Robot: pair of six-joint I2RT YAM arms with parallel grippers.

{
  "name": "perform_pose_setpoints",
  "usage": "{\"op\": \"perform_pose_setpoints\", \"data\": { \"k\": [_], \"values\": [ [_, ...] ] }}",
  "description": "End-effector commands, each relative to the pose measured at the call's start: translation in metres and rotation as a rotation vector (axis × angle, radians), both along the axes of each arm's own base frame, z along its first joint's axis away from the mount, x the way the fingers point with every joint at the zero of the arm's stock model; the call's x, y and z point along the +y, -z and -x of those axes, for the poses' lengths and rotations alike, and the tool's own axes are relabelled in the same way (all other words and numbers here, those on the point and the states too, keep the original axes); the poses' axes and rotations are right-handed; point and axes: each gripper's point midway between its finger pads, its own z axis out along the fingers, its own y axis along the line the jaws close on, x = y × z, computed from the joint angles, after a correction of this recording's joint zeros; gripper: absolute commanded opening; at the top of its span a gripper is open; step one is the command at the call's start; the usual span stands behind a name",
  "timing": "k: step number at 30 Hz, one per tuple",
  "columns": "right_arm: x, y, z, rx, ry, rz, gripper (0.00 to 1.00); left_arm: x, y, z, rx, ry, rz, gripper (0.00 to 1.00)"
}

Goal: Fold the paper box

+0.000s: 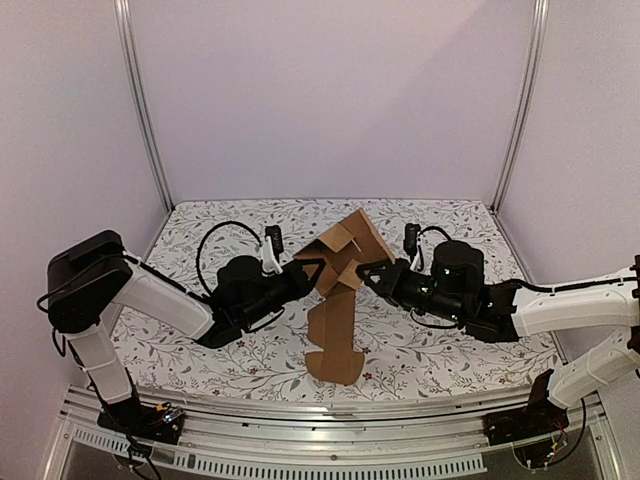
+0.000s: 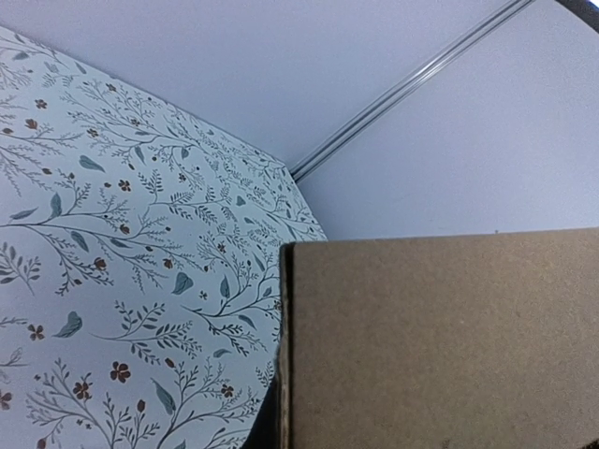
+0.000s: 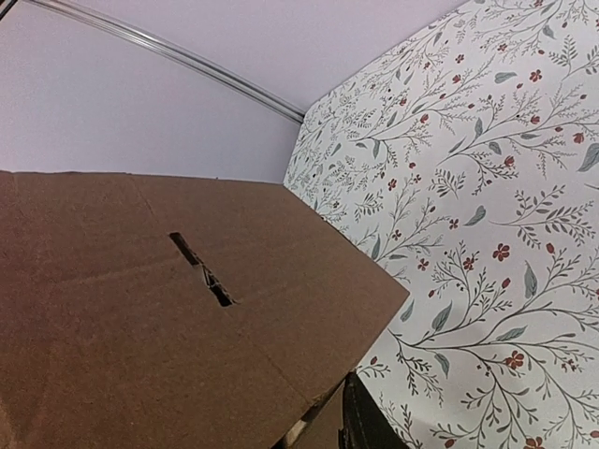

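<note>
Paper box: we see the paper box (image 1: 345, 262) near the middle of the table (image 1: 450, 350), between the two arms, only partly folded.
Raised part: its far portion is held up off the cloth, panels tilted and bent toward one another.
Long flap: a long flap (image 1: 335, 345) runs from that raised part toward the near edge and hangs down over the floral surface.
Left gripper: the left gripper (image 1: 308, 277) reaches in from the left and meets the raised card at its left edge. Its fingers are pressed together, and as far as we can judge from above they pinch that edge.
Left wrist view: a plain brown panel fills the lower right corner, hiding the fingers.
Right gripper: the right gripper (image 1: 366, 271) comes in from the right and touches the raised card on its right side.
Right fingers: we cannot tell whether they are spread or closed, since the card covers them in both views.
Right wrist view: a creased brown panel with a narrow slot (image 3: 201, 269) cut in it fills the lower left.
</note>
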Motion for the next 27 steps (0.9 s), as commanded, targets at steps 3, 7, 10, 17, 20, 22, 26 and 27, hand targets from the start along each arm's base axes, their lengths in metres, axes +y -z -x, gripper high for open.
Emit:
{"op": "perform_pose_setpoints", "data": {
  "k": [3,7,10,17,20,22,26,27],
  "values": [
    [0.0,-0.005,0.004,-0.017,-0.013,-0.018,0.36,0.0,0.012,0.001,-0.021,0.009,-0.049,0.0],
    [-0.005,-0.002,0.011,-0.021,-0.033,0.023,0.44,0.007,0.014,-0.004,-0.034,-0.023,-0.069,0.0],
    [-0.012,0.006,0.019,-0.033,-0.063,0.085,0.48,0.011,0.012,-0.008,-0.05,-0.042,-0.086,0.0],
    [-0.043,0.024,0.047,-0.07,-0.154,0.275,0.58,0.022,0.014,-0.017,-0.061,-0.071,-0.125,0.0],
    [-0.062,0.029,0.059,-0.085,-0.186,0.367,0.6,0.027,0.016,-0.021,-0.064,-0.083,-0.139,0.0],
    [-0.075,0.032,0.065,-0.11,-0.205,0.446,0.61,0.029,0.017,-0.022,-0.069,-0.085,-0.153,0.0],
    [-0.095,0.019,0.077,-0.173,-0.233,0.51,0.63,0.03,0.02,-0.022,-0.095,-0.08,-0.21,0.0],
    [-0.1,0.011,0.078,-0.191,-0.231,0.515,0.63,0.03,0.021,-0.022,-0.1,-0.076,-0.227,0.0]
  ]
}}
